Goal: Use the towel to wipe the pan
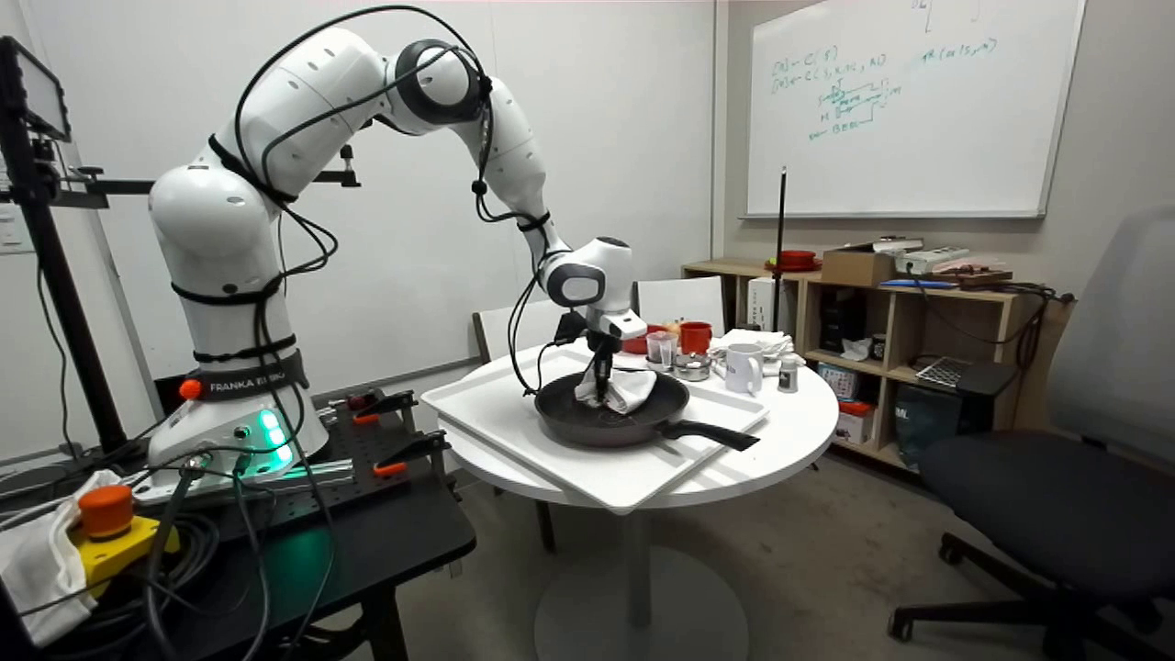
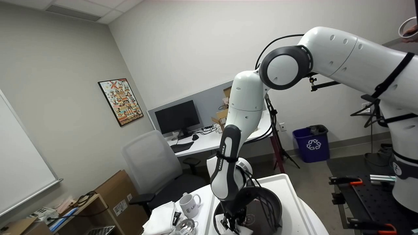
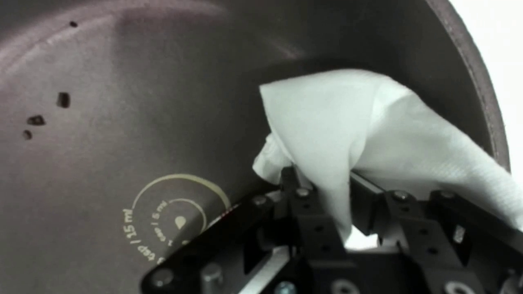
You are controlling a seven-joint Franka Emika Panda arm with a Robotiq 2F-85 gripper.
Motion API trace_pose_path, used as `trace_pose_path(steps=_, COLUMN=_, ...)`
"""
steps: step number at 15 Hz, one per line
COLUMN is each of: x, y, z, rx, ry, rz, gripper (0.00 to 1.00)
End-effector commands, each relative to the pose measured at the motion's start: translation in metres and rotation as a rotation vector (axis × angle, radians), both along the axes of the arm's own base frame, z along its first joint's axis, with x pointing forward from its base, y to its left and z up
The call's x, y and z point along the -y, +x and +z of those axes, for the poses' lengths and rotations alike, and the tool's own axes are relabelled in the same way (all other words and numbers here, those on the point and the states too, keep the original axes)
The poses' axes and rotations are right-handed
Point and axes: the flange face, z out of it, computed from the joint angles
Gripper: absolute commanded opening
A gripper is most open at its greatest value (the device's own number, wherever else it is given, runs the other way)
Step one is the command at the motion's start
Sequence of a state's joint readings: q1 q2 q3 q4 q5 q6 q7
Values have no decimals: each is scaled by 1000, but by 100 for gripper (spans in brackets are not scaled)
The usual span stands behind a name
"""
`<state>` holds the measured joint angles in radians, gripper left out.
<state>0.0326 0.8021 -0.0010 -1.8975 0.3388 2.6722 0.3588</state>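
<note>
Towel (image 3: 327, 110) first: soft, limp, very light by the look of it, so no load on the grip, but it will likely fold under itself when pushed. Right place to hold is a bunched fold, leaving loose cloth around the claw (image 3: 327, 177) to do the rubbing.

Pan (image 1: 608, 431): stiff, probably heavy next to the cloth, not fragile, though I'd keep bare metal off the dark coating. Inside looks smooth, so cloth should glide. Risk: whole pan skating on the tray (image 1: 633, 473) if I press sideways. If it needs moving, take the long handle (image 1: 711, 432), not the rim (image 3: 479, 77), and grip firmly, since the weight would hang off to one side.

Claw state: jaws almost together, a fold of towel pinched between them, nothing else that I can make out.

Positions: pan sits flat on the tray, tray on the round table (image 1: 799, 422). My claw points down inside the pan, off-centre, near the printed rings (image 3: 175, 176); can't tell if the tips touch the bottom. Handle juts out on the side away from my base (image 1: 243, 413). Towel is in the pan, spread from the jaws toward the rim; can't tell if it laps over. Dark crumbs (image 3: 63, 100) lie on the pan floor, well apart from the towel, so I'd call the wiping unfinished.
</note>
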Motion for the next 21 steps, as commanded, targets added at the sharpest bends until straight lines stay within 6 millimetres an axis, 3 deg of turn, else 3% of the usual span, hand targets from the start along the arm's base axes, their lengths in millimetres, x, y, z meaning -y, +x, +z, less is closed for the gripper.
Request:
trace_pose_path(steps=1, x=-12, y=-8, z=-21, rx=-44, ry=-10, rz=41, gripper=4)
trace_pose_path(steps=8, x=8, y=-58, z=-30, rx=-55, ry=2, rz=124, gripper=4)
trace_pose_path(steps=12, x=31, y=-92, z=-30, rx=-36, ry=-3, rz=125, gripper=4)
trace_pose_path(steps=21, x=60, y=-132, z=-18, rx=8, ry=-4, rz=120, gripper=4)
